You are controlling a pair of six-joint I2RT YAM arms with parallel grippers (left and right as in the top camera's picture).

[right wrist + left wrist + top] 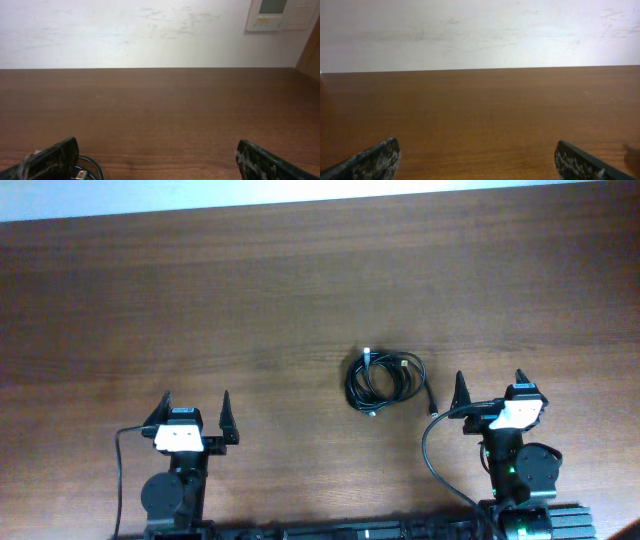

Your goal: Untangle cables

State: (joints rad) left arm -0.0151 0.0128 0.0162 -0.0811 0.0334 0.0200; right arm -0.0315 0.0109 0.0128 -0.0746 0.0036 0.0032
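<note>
Plainly, the right pincer (490,385) is released, its two fingers spread wide with nothing between them. It is held well above the table (250,280), near the cables (380,380), on their right and a little lower in the overhead view. In the right wrist view, one finger (50,161) stands in front of part of the cables, so only a curve of black cord and a small metal plug tip show past it. The other finger is well apart from them, over bare wood.

The left pincer (196,402) is likewise released, fingers wide apart and holding nothing, well apart from the cables on their left.

The cables lie flat on the table as one loose, tangled coil of thin, overlapping black loops. A pale plug tip shows at the top of the coil, and one strand trails off toward the right pincer, ending near it. How many cords make up the coil cannot be told. A thicker black wire (424,452) curves away from the right arm, below the cables. Beyond the cables, the table runs to a pale wall (150,35).
</note>
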